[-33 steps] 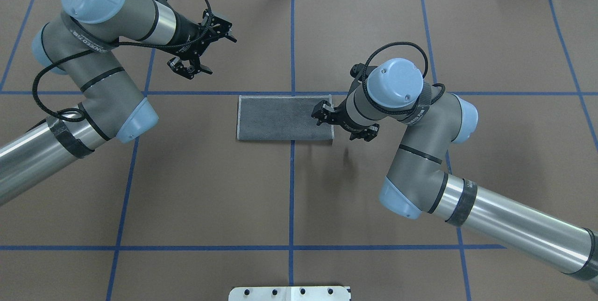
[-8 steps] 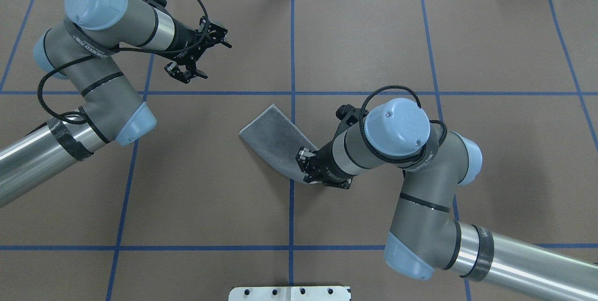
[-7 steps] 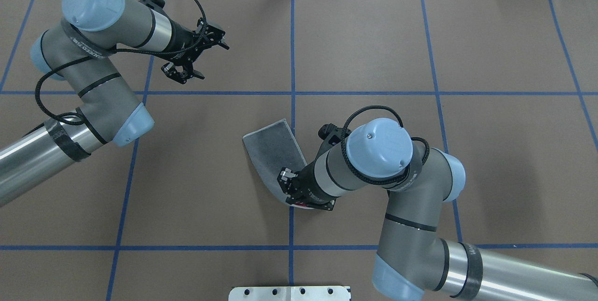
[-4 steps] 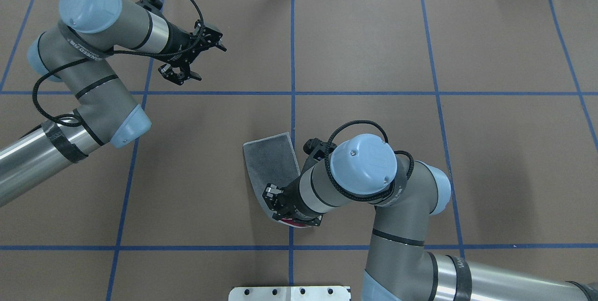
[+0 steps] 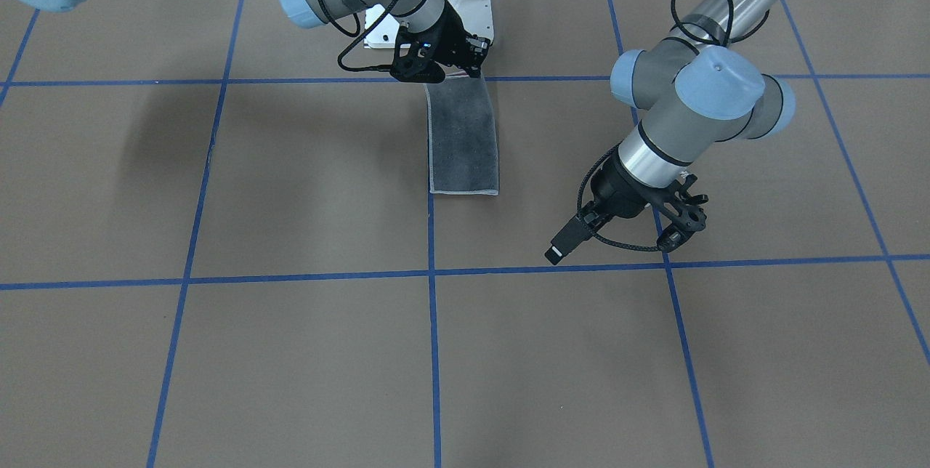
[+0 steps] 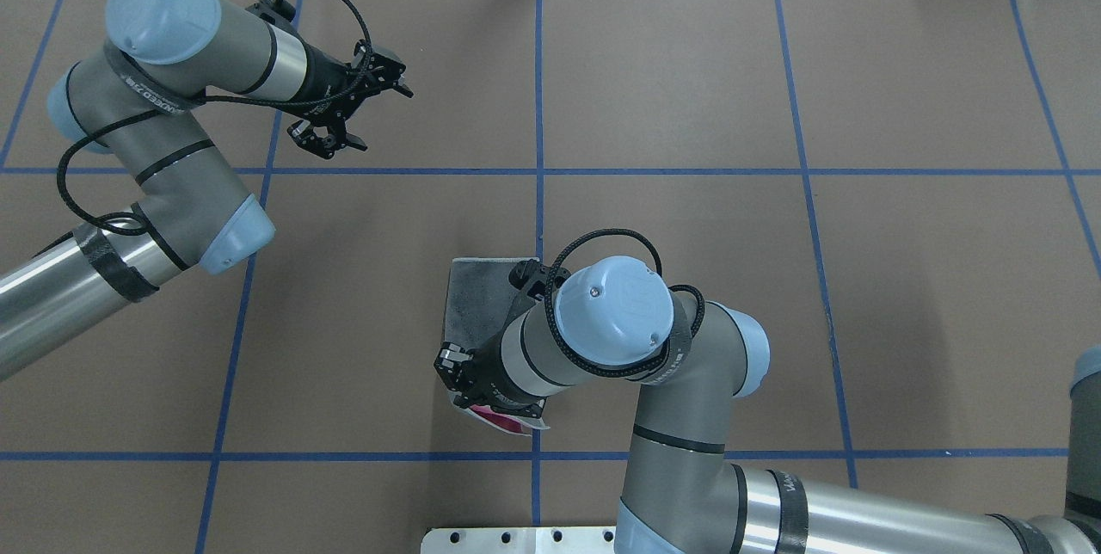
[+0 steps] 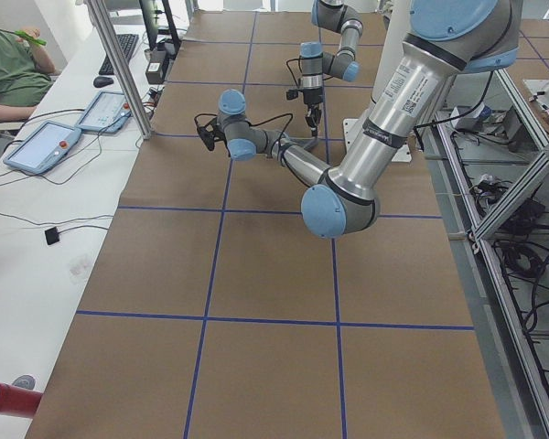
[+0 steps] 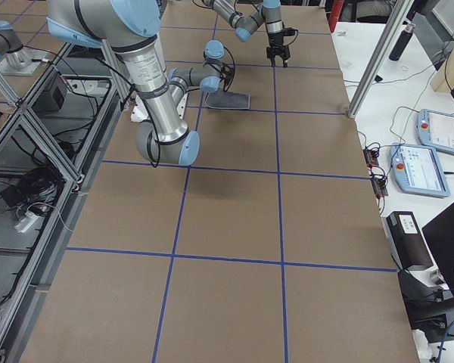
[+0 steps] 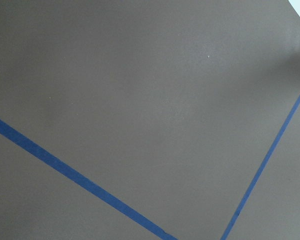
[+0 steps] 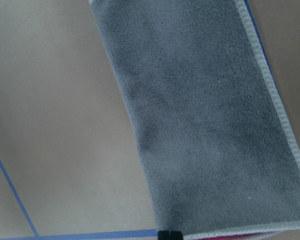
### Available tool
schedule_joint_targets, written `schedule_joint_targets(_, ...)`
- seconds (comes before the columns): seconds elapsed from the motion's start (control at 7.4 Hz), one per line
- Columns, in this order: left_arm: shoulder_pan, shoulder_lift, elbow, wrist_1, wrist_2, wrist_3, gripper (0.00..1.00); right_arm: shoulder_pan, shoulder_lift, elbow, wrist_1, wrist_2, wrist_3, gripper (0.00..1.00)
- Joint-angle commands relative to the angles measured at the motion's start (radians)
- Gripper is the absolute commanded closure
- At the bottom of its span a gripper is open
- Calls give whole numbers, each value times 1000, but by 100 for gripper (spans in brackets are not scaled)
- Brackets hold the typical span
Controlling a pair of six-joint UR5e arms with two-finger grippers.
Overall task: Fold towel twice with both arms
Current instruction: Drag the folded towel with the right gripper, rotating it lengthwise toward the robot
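one folded towel (image 5: 463,137), dark grey face up, lies as a long strip on the brown table (image 5: 218,184), one long edge along a blue tape line (image 5: 431,250). its robot-side end, pink showing beneath, is pinched in the right gripper (image 5: 455,70). the left gripper (image 6: 379,116) hangs spread and empty, well apart.

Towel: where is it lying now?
Overhead view: the towel lies just left of the centre tape line, its near end pinched by the right gripper.
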Motion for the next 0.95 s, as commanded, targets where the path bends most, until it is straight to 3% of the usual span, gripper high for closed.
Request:
schedule_joint_targets(0.0, -1, 0, -2, 0, 0, 0, 0, 24, 12, 5, 8, 0, 4, 1)
schedule_joint_targets(0.41, -4, -1, -8, 3, 1, -2, 0, 118, 24, 25, 47, 52, 10, 1)
schedule_joint_targets(0.81, -4, 58, -94, 14, -8, -98, 0, 363, -67, 26, 78, 322, -61, 1)
